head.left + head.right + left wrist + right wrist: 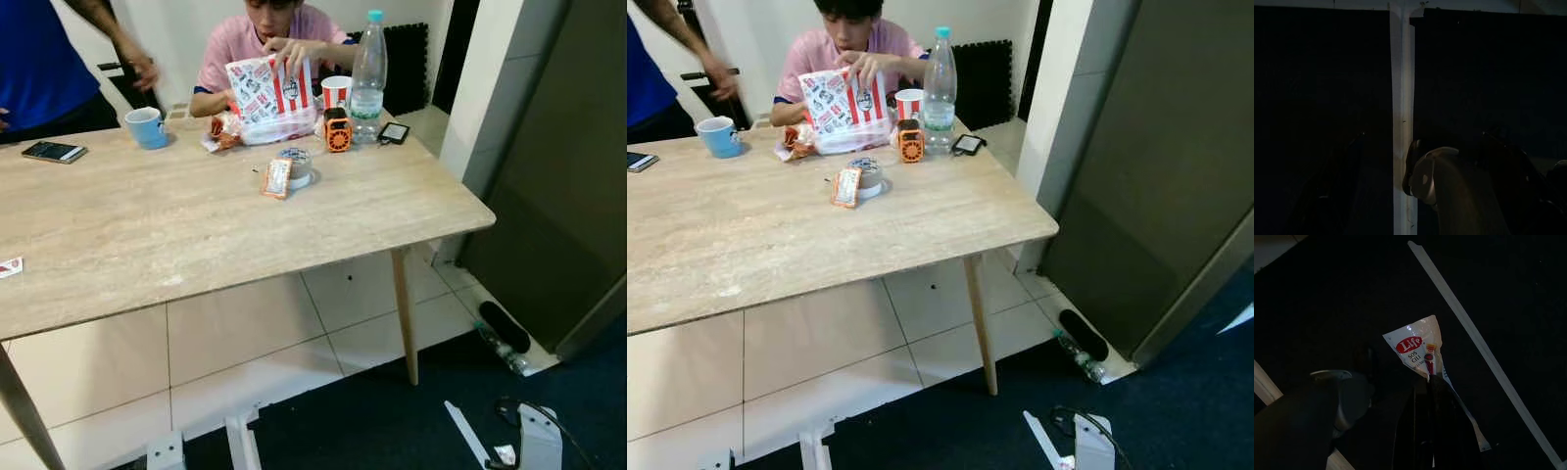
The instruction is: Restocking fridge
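The small white sauce sachet (pixel 1419 346) pinched between the closed fingers of the right gripper (pixel 1431 382) carries a red oval with the brand "Life" in white letters. Below it stand the words "SOS CILI", and one more line under them is too small to read. On the far side of the table (pixel 196 245), the red and white striped paper bag (pixel 269 93) held by the seated person has printed drawings and some lettering, but this lettering cannot be read. The other packets there are too blurred to read.
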Tool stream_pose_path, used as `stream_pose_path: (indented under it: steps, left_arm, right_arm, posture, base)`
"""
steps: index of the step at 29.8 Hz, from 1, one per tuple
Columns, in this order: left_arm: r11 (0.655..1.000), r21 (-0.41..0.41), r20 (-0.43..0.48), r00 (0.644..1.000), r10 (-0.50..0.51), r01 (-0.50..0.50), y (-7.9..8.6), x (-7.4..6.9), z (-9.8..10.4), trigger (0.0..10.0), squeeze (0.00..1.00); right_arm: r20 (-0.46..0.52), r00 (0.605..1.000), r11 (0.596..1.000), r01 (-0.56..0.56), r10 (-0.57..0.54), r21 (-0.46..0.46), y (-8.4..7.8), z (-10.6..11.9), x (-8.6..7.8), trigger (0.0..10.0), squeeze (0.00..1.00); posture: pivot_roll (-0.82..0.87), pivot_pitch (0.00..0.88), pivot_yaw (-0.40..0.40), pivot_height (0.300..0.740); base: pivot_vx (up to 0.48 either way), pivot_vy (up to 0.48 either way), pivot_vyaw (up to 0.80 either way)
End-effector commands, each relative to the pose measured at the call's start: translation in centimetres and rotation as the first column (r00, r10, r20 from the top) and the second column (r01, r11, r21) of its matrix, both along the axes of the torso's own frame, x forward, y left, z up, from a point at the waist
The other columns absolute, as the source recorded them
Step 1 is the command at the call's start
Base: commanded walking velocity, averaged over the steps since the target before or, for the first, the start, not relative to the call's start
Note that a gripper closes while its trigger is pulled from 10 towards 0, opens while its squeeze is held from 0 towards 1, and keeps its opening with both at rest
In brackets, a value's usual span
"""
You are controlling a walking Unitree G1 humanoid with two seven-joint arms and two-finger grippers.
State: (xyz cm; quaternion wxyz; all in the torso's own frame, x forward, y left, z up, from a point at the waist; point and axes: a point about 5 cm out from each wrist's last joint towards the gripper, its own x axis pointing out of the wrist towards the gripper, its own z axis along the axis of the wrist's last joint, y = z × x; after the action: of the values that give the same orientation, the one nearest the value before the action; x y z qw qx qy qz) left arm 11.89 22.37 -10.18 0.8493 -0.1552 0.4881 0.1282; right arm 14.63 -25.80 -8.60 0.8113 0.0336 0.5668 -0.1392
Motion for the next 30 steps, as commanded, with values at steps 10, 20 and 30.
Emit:
stream_pose_path:
  steps: [10,20,30]
  left_arm:
    - [0.999,-0.028,0.003,1.000,-0.016,0.016,-0.6,0.3,0.0,10.0,0.00]
    - [0.999,-0.023,0.009,0.999,-0.036,0.036,-0.4,0.4,0.1,10.0,0.00]
    - [0.998,-0.032,0.019,0.999,-0.045,0.046,-0.7,0.7,0.1,10.0,0.00]
  right_arm:
    - [-0.002,0.999,0.999,-0.039,0.039,-0.002,0.0,-0.1,-0.4,10.0,0.00]
    - [-0.042,0.998,0.999,-0.049,0.049,0.004,0.3,-0.7,-1.9,10.0,0.00]
    - [-0.027,0.998,0.998,-0.061,0.061,-0.001,0.1,-0.5,-1.4,10.0,0.00]
  posture:
    - [-0.01,0.000,0.026,0.740]
    - [-0.01,0.000,0.029,0.740]
    - [0.00,0.000,0.027,0.740]
  base:
    - [0.195,-0.396,0.00]
    - [0.097,-0.414,0.00]
    - [0.024,-0.415,0.00]
